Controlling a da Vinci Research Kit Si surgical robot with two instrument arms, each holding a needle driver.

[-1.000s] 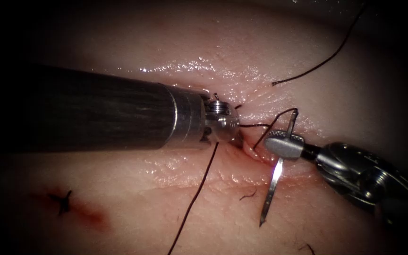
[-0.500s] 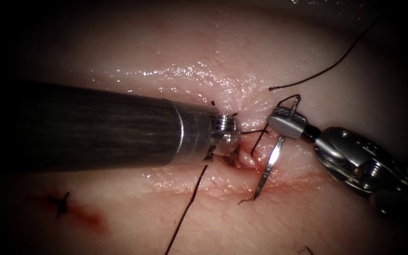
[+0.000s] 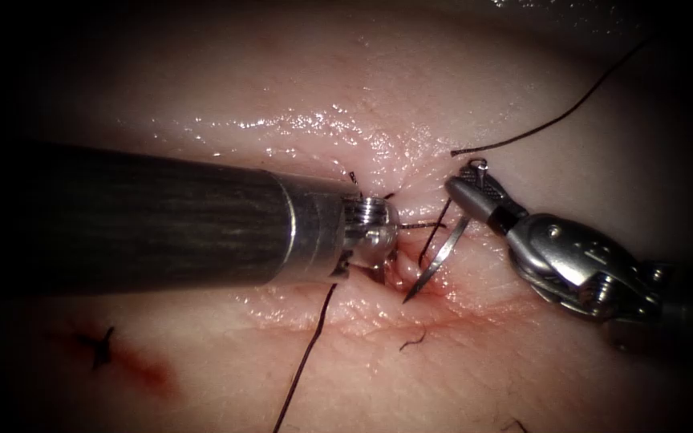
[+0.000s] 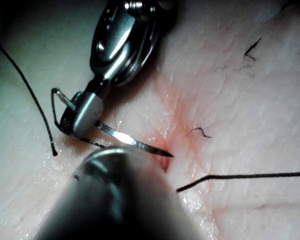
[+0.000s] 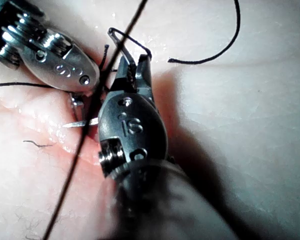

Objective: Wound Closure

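Note:
My right tool [image 3: 468, 186] comes in from the right with its jaws shut on the curved needle [image 3: 443, 252] near its tail end. The needle hangs down and left from there, out of the tissue. Its tip rests at the cut [image 3: 407, 290], next to red fluid [image 3: 436, 281]. Dark thread [image 3: 433, 236] loops from the needle's tail across the cut. My left tool [image 3: 380, 261] points down into the cut's left edge and pinches a raised fold of tissue [image 3: 401, 269]. The right wrist view shows the right tool [image 5: 135, 75], the needle tip [image 5: 77, 123] and the left tool [image 5: 76, 102].
A long thread strand [image 3: 306, 361] runs down from under the left tool's wrist. A loose thread end [image 3: 539, 128] lies at the upper right. An older stitch with red fluid [image 3: 104, 346] sits at the lower left. A short cut thread piece [image 3: 413, 341] lies below the cut.
The right tool moved up and left and turned the needle. The needle's tip swung from low on the tissue up to the cut. The left tool shifted slightly left.

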